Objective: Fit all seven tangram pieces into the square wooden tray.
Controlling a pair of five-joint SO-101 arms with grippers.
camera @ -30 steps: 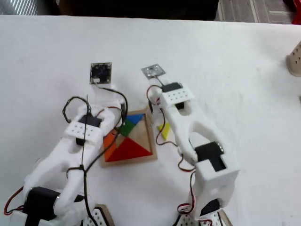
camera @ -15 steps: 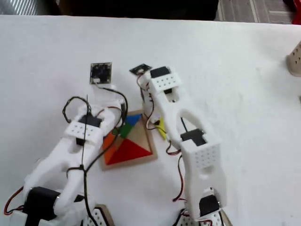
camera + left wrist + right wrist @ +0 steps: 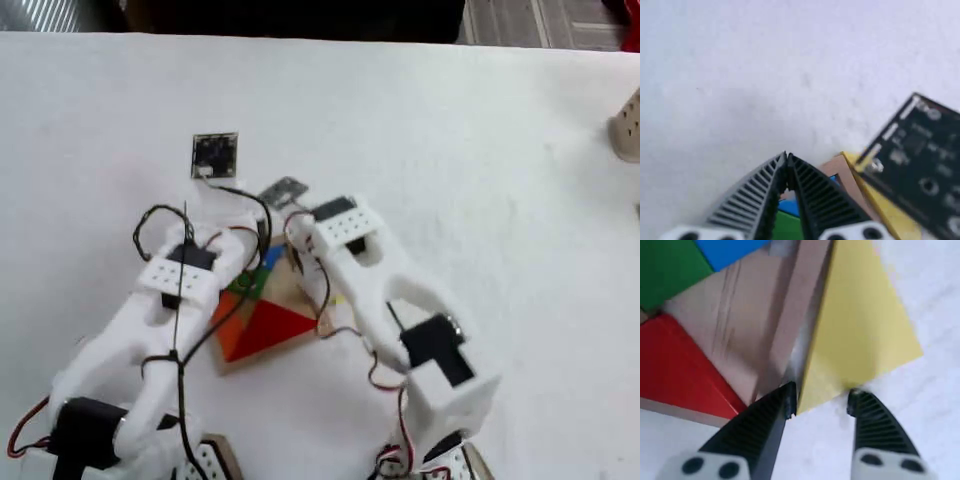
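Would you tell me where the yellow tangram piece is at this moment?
In the right wrist view, the yellow piece lies on the white table just outside the rim of the wooden tray, one corner inside the open right gripper.

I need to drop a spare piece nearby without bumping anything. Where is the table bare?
The table is bare along its far side and out to the right of the right arm. It is crowded around the wooden tray, between the left arm and right arm, with the yellow piece beside its rim.

White arms (image 3: 140, 320), black ribbed fingers (image 3: 762, 427), red-black cables (image 3: 177, 335)
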